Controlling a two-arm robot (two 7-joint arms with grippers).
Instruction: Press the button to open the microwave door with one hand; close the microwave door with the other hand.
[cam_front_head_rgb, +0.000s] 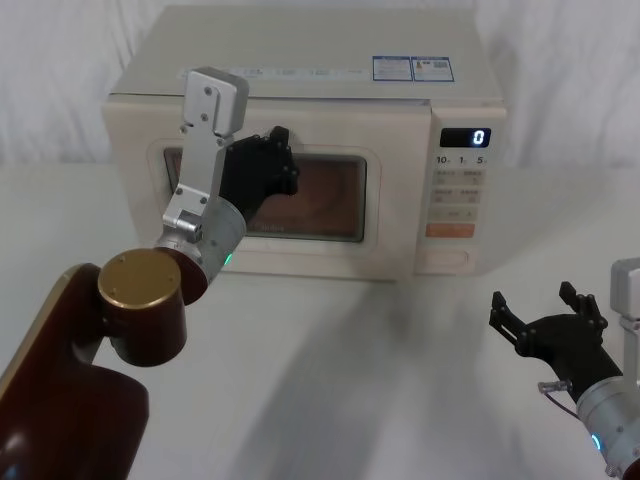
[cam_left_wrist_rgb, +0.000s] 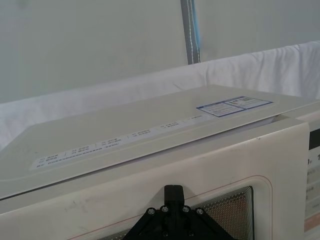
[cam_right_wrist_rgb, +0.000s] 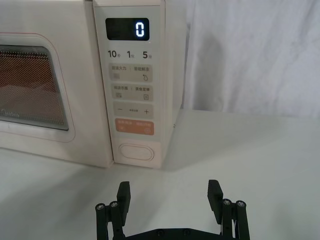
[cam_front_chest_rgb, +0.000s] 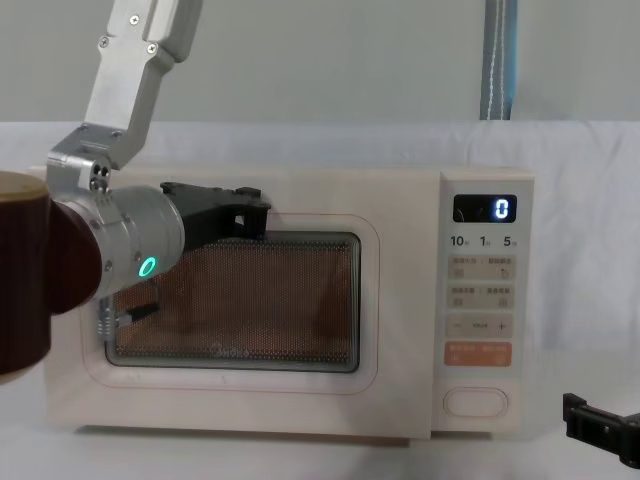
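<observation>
The cream microwave door (cam_front_head_rgb: 392, 190) with its dark window stands slightly ajar beside the control panel. My left gripper (cam_front_head_rgb: 280, 155) is shut, its tip resting against the upper left part of the door (cam_front_chest_rgb: 395, 300), at the top edge of the window; the left wrist view has its fingertip (cam_left_wrist_rgb: 173, 191) right at the door (cam_left_wrist_rgb: 240, 165). The button (cam_right_wrist_rgb: 136, 151), a plain white pill, sits at the bottom of the panel under the orange key (cam_right_wrist_rgb: 134, 126). My right gripper (cam_right_wrist_rgb: 169, 187) hangs open low over the table, a short way in front of the button (cam_front_head_rgb: 449, 260), touching nothing.
The display (cam_front_chest_rgb: 486, 209) reads 0. The microwave stands on a white cloth-covered table (cam_front_head_rgb: 380, 380) against a white backdrop. Open tabletop lies between the microwave front and my right gripper (cam_front_head_rgb: 535, 305). My left arm's brown link (cam_front_head_rgb: 140, 300) crosses the lower left.
</observation>
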